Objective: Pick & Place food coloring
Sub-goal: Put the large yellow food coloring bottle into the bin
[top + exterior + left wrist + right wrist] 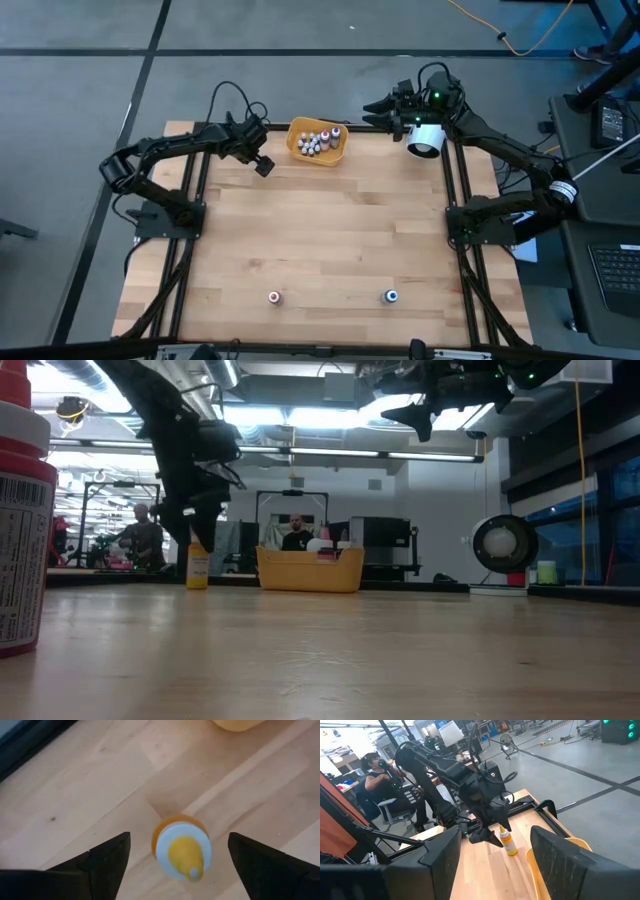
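A small food coloring bottle point(181, 849) with a yellow body, white collar and yellow tip stands upright on the wooden table, left of the orange bowl point(317, 142). My left gripper point(263, 166) points steeply down over it, open, one finger on either side and clear of the bottle. The bowl holds several more tiny bottles point(316, 141). My right gripper point(376, 112) hangs high beyond the bowl's right side, open, with nothing between its fingers. Two more bottles stand near the front edge, one red-topped point(274, 296) and one blue-topped point(391, 295).
A big white cylinder point(425, 140) sits at the table's far right, under my right arm. Black frame rails point(452, 200) run along both sides of the table. A red-capped bottle point(20, 510) looms close to the low camera. People sit in the room behind the table.
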`<state>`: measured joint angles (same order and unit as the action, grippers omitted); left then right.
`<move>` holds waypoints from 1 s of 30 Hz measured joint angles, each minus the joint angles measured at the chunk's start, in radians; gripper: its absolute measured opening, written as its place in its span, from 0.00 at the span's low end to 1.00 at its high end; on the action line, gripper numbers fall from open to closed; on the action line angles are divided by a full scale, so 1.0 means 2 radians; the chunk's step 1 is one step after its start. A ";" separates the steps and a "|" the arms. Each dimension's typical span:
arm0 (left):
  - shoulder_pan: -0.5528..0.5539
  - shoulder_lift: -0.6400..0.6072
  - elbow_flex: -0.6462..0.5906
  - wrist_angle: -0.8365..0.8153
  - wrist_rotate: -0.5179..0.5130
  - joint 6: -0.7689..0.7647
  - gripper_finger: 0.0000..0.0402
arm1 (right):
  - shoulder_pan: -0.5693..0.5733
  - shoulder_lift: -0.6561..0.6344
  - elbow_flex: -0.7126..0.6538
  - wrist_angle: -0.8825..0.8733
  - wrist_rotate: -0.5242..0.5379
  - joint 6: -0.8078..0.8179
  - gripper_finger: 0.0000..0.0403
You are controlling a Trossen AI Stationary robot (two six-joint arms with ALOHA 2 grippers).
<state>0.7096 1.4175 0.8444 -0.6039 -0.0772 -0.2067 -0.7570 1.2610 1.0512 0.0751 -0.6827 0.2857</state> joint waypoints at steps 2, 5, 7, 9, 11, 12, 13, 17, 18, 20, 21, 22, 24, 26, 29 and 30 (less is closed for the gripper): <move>0.000 0.007 -0.003 0.010 0.001 -0.001 0.81 | 0.000 0.000 0.000 0.000 0.000 0.000 0.60; 0.000 0.015 -0.003 0.013 0.005 -0.008 0.78 | 0.000 0.000 0.000 0.000 -0.001 0.000 0.60; 0.000 0.020 -0.003 0.013 0.005 -0.008 0.74 | 0.000 0.000 0.000 0.000 -0.001 -0.001 0.60; 0.000 0.024 -0.003 0.013 0.006 -0.009 0.69 | 0.000 0.000 0.000 0.000 -0.001 -0.001 0.60; 0.000 0.027 -0.003 0.013 0.005 -0.010 0.63 | 0.000 0.000 0.000 0.000 -0.001 -0.001 0.60; 0.000 0.028 -0.003 0.013 0.005 -0.011 0.59 | 0.000 0.000 0.000 0.000 -0.001 -0.001 0.60; 0.000 0.028 -0.003 0.013 0.005 -0.012 0.55 | 0.000 0.000 0.000 0.000 -0.001 -0.001 0.60; 0.000 0.029 -0.003 0.013 0.004 -0.013 0.40 | 0.000 0.000 0.000 0.000 -0.001 -0.002 0.60; 0.000 0.029 -0.003 0.013 0.004 -0.014 0.37 | 0.000 0.000 0.000 0.000 -0.001 -0.002 0.60; 0.000 0.029 -0.003 0.013 0.006 -0.018 0.34 | 0.000 0.000 0.000 0.000 -0.001 -0.003 0.60; 0.000 0.029 -0.003 0.013 0.008 -0.019 0.34 | 0.000 0.000 0.000 0.000 -0.001 -0.003 0.60; 0.000 0.029 -0.003 0.013 0.011 -0.019 0.34 | 0.000 0.000 0.000 0.000 -0.001 -0.003 0.60; 0.000 0.027 -0.003 0.012 0.021 -0.022 0.34 | 0.000 0.000 0.000 0.000 -0.001 -0.003 0.60; 0.000 0.021 0.002 0.003 0.031 -0.023 0.34 | 0.000 0.000 0.000 0.000 -0.001 -0.003 0.60; 0.000 0.001 0.027 -0.010 0.055 -0.023 0.34 | 0.000 0.000 0.000 0.000 -0.001 -0.003 0.60; 0.000 -0.007 0.039 -0.018 0.066 -0.023 0.34 | 0.000 0.000 0.000 0.000 -0.001 -0.003 0.60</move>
<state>0.7090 1.4043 0.9229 -0.6394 0.0551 -0.2523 -0.7570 1.2610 1.0512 0.0751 -0.6846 0.2798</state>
